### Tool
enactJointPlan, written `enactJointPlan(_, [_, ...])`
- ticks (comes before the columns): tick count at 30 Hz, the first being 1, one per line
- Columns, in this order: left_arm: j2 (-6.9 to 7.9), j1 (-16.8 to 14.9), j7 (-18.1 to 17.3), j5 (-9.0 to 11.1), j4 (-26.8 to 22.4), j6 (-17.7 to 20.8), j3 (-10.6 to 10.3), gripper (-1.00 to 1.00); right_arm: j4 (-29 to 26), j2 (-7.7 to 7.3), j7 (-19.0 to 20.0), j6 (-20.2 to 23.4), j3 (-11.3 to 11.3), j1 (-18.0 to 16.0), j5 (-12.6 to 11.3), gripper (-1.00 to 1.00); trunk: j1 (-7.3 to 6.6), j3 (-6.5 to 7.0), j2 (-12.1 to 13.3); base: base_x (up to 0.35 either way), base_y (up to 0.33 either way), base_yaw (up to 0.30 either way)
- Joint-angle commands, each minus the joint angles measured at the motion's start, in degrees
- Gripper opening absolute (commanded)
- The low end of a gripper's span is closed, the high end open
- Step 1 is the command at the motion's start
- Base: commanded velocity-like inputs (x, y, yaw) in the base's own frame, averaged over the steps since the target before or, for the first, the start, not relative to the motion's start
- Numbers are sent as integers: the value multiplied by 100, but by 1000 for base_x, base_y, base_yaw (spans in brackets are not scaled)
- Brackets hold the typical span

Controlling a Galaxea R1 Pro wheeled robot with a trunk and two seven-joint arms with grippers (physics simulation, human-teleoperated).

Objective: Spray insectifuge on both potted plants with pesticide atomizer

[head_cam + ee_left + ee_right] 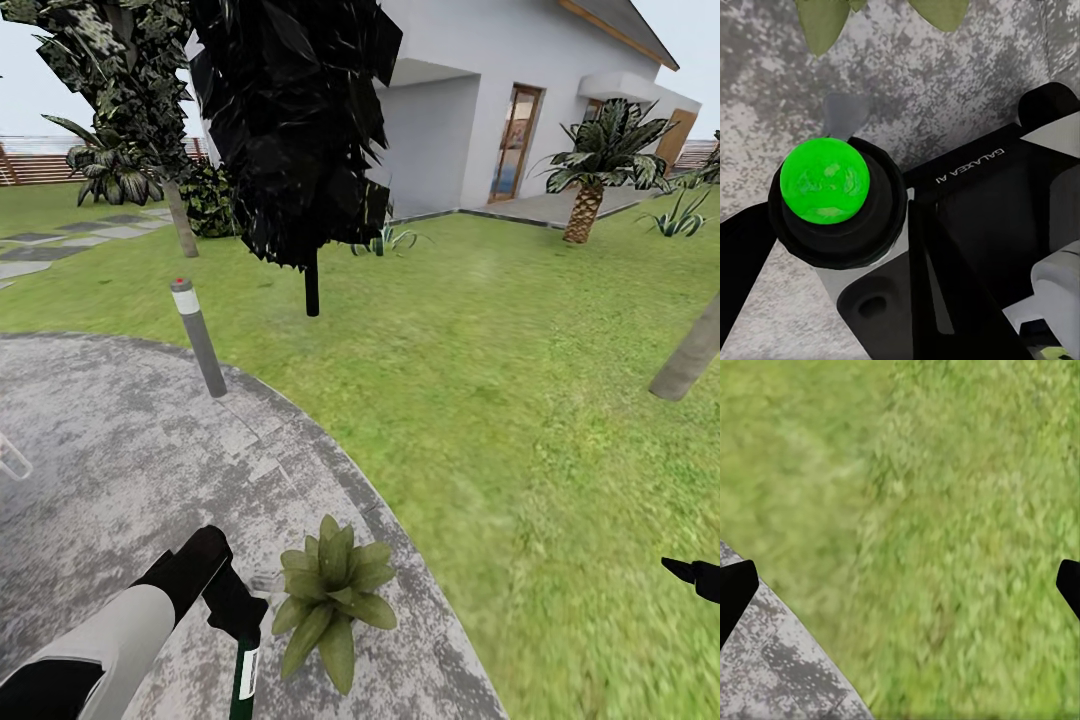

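The pesticide atomizer (246, 675), a slim dark green bottle with a pale label, hangs at the bottom edge of the head view with my left gripper (236, 606) shut on its top. Just right of it a potted plant (330, 598), a low rosette of pointed green leaves, stands on the paved patio (110, 450) near its rim. Leaves of the plant (821, 30) also show at the edge of the left wrist view, beyond a bright green ball (825, 178) on a black collar. My right gripper (900, 589) is open over grass, its tip (690, 575) low at the right.
A grey bollard lamp (197, 335) with a red top stands at the patio's far rim. A dark tree (300, 150) and palms (600, 160) rise on the lawn before a white house (500, 110). A slanted trunk (690, 355) is at right. Stepping slabs (60, 240) lie far left.
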Motion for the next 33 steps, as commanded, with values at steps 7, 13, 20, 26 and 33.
enactJointPlan(7, [4, -2, -51, -34, -11, 22, -26, -100, -6, 2, 59, 10, -11, -7, 55, 100, 0, -5, -3, 121, 59, 0])
enactJointPlan(13, [4, 0, -51, -36, 101, 19, -39, -100, -6, 0, 59, 10, -10, -7, 55, 100, 0, -5, -3, 23, 12, 0])
enactJointPlan(20, [-10, -2, -43, -50, 180, 11, -52, -100, -5, 0, 59, 10, -10, -7, 55, 100, 0, -5, -3, 1, 0, 0])
enactJointPlan(26, [-13, -4, -34, -49, 174, 9, -42, -100, -5, 2, 59, 10, -13, -7, 55, 100, 0, -25, -3, 0, 0, 59])
enactJointPlan(33, [-5, -3, -36, -45, 174, 9, -34, -100, -6, 4, 59, 10, -13, -7, 55, 100, 0, -61, -3, 26, 10, 60])
